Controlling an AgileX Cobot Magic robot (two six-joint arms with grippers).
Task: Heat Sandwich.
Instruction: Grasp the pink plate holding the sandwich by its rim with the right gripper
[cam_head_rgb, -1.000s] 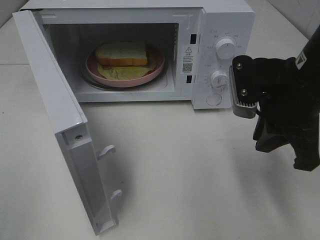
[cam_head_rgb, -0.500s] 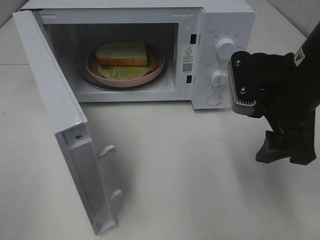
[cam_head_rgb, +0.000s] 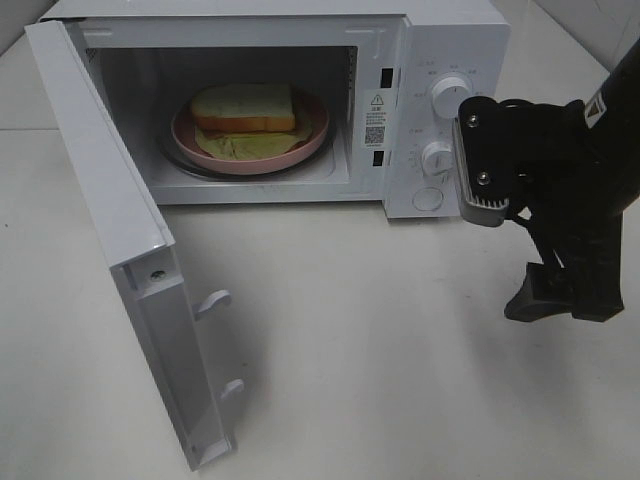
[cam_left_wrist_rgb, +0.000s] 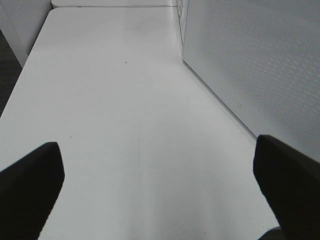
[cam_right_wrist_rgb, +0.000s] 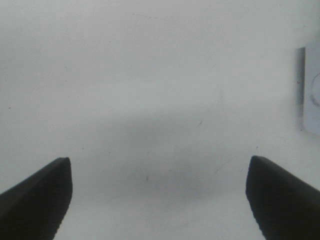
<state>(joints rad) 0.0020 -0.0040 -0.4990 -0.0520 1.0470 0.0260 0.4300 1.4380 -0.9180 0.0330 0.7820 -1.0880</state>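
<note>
White tabletop (cam_head_rgb: 380, 350) bears an open microwave (cam_head_rgb: 470, 40); left end effector (cam_left_wrist_rgb: 157, 147) and right end effector (cam_right_wrist_rgb: 157, 165) both spread.

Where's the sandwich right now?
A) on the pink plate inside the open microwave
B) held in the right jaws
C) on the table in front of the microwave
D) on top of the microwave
A: the sandwich lies on the pink plate inside the microwave, whose door stands open.
</note>
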